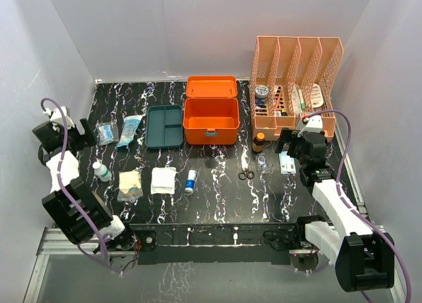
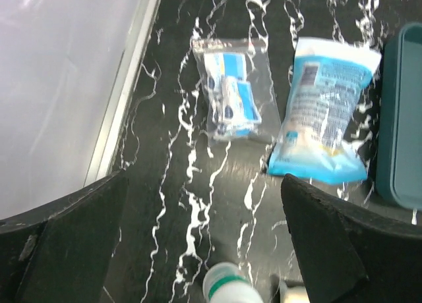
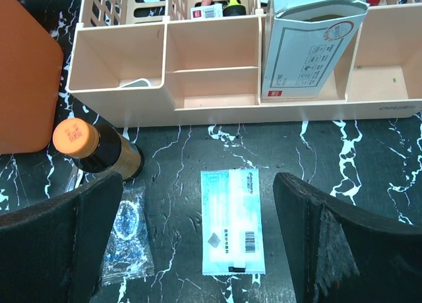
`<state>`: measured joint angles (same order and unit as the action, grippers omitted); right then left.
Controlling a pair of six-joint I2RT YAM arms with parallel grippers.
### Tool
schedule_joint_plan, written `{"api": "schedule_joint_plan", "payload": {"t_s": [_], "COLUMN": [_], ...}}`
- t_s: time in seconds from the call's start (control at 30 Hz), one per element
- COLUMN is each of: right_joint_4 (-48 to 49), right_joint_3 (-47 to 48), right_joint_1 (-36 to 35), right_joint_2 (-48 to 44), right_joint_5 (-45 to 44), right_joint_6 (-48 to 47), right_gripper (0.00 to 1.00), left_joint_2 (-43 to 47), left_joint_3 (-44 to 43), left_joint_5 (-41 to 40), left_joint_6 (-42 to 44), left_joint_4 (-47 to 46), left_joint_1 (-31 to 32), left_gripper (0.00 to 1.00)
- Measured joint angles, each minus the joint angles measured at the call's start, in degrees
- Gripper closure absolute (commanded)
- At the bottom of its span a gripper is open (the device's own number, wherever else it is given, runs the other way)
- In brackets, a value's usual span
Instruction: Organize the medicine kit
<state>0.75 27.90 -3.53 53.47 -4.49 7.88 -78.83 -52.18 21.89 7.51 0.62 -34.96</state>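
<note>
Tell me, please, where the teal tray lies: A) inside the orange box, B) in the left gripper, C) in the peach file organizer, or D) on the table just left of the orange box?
D: the teal tray lies flat on the table, beside the open orange box on its left.

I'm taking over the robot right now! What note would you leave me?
Left gripper: open, empty, left of the clear bag of packets and blue pouch.
Right gripper: open, empty, above a flat pale packet, near the brown bottle.
Medicine kit: lid open, looks empty; teal tray lies on the table to its left.
Done: nothing packed yet.
To do: the loose supplies on the table likely go into the kit.
</note>
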Motion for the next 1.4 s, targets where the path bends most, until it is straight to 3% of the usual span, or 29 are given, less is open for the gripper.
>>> {"api": "schedule_joint_plan", "payload": {"t_s": [0.33,0.5,0.97,1.4], "right_joint_4": [-0.7,-1.0,-2.3,-1.7], "right_joint_3": [0.0,0.1,0.1,0.1], "right_joint_1": [-0.4,-0.7,-1.2,-1.3], "right_joint_2": [0.3,1.1,2.4,4.6], "right_joint_5": [1.1,2.0,3.4,4.5], "right_joint_6": [0.2,0.2,-0.3,-0.5], "right_gripper": [0.02,0.02,0.02,0.02], "left_joint_2": [12.1,15.9,21.1,15.1], "left_joint_3": [11.9,13.9,20.8,20.9], "left_joint_5": [12.7,16.3,19.0,17.2], "left_joint_6": [10.8,13.1,14.0,18.5], "left_joint_4": [5.9,9.4,12.3,10.0], "left_joint_1": [-2.7,-4.3,-8.9,-9.2], "left_gripper": [0.03,0.04,0.03,0.03]}}
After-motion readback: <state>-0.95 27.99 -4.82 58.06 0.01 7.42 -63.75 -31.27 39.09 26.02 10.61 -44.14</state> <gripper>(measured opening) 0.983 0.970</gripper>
